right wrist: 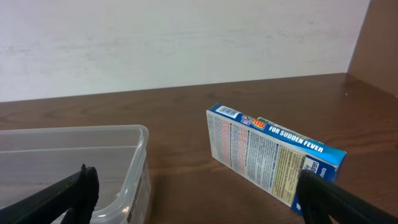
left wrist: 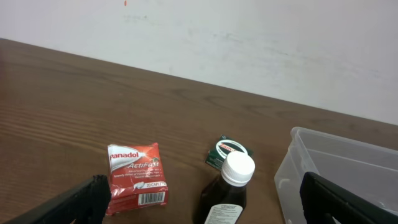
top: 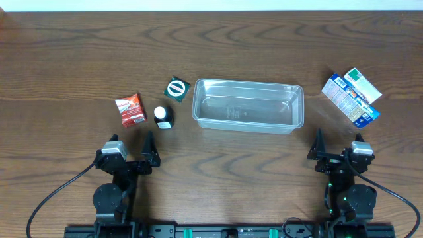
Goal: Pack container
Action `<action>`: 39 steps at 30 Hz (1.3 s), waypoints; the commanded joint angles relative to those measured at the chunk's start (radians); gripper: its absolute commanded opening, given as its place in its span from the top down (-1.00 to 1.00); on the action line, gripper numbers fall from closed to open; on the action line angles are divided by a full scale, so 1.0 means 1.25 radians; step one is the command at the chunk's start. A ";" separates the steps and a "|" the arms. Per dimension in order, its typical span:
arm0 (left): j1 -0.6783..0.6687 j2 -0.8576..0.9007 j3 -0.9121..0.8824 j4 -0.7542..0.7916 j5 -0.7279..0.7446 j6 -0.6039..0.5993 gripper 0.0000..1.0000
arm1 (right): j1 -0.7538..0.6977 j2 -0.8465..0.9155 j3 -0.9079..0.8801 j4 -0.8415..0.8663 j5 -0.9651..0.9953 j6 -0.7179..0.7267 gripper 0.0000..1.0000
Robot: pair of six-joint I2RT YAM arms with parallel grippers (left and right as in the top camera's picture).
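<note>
The left gripper [top: 149,152] is released: in the left wrist view its two dark fingers [left wrist: 71,204] sit at opposite lower corners, wide apart, holding nothing. The right gripper [top: 317,149] is likewise spread, with its fingers [right wrist: 65,194] far apart at the frame's bottom edges and nothing between them. Both hang near the front edge of the wooden table [top: 66,53], well apart from each other.

Ahead of the left fingers stands a dark bottle [left wrist: 224,196] with a white cap. A red packet [left wrist: 135,176] printed "Panadol ActiFast" lies flat to its left, and a small green box [left wrist: 227,151] lies just behind it.

The container [top: 247,84], a clear plastic tub with rounded corners and a rim, lies lengthwise in the middle of the table, right of the bottle and green box and apart from them. Inside it only its own see-through floor shows.

Off the tub's right end, apart from it, rests a blue-and-white carton [right wrist: 270,152] reading "FOR SUDDEN FEVER", angled to the table edge.
</note>
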 commanded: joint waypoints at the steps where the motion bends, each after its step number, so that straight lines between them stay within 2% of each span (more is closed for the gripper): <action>1: 0.004 -0.003 -0.013 -0.029 0.003 0.011 -0.96 | -0.007 -0.008 -0.002 -0.002 0.010 0.012 -0.98; 39: 0.004 -0.004 -0.013 -0.029 0.003 0.011 -0.96 | -0.007 -0.008 -0.002 0.001 0.011 0.012 -0.98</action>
